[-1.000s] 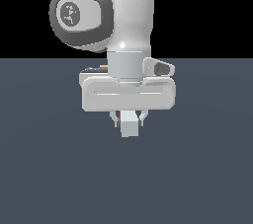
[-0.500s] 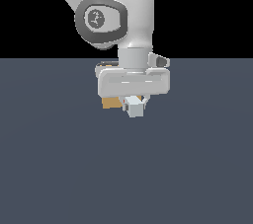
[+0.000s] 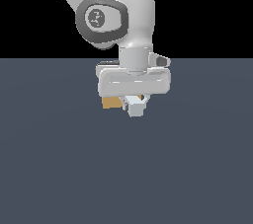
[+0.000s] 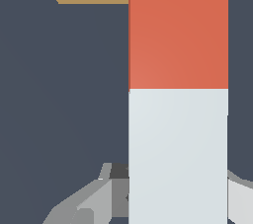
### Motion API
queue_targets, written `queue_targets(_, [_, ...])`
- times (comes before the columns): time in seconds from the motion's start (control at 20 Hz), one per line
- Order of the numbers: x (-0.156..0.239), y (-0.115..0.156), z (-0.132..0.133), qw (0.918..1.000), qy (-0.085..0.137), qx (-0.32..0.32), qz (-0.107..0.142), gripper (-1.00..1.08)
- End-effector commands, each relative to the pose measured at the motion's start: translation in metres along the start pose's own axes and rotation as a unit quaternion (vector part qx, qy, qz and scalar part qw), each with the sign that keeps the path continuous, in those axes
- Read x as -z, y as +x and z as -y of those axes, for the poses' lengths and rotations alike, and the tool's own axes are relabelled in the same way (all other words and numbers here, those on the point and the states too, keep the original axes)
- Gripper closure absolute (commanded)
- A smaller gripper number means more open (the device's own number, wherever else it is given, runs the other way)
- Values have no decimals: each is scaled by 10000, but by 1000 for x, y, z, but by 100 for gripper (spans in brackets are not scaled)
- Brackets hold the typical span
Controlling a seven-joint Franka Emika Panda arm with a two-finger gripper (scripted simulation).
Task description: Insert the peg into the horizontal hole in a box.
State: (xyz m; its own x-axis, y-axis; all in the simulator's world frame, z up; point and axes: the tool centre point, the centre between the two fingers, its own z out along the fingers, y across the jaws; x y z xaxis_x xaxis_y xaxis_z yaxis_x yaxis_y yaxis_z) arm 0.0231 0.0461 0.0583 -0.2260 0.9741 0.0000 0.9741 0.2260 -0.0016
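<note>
Flat slate-grey floor (image 3: 59, 168) fills lower scene; plain black backdrop (image 3: 207, 11) above (straight horizon line, even light).

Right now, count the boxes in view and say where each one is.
1. The box sits behind the gripper on the exterior view's left, ahead of the peg's red end. Others may be hidden.

A plain dark slate-blue floor (image 3: 59, 168) under a black backdrop (image 3: 207, 11).
</note>
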Motion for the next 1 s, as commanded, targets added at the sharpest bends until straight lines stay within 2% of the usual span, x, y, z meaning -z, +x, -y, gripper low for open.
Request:
queue_targets(0.0, [0, 0, 0, 10000, -2, 0, 0, 108])
queue_targets(0.25, [0, 16, 0, 10000, -2, 0, 0, 108])
queue_targets(0.7, [1, 77, 1, 10000, -12, 3, 1, 108])
queue_targets(0.95, [2, 88, 1, 10000, -14, 3, 2, 108])
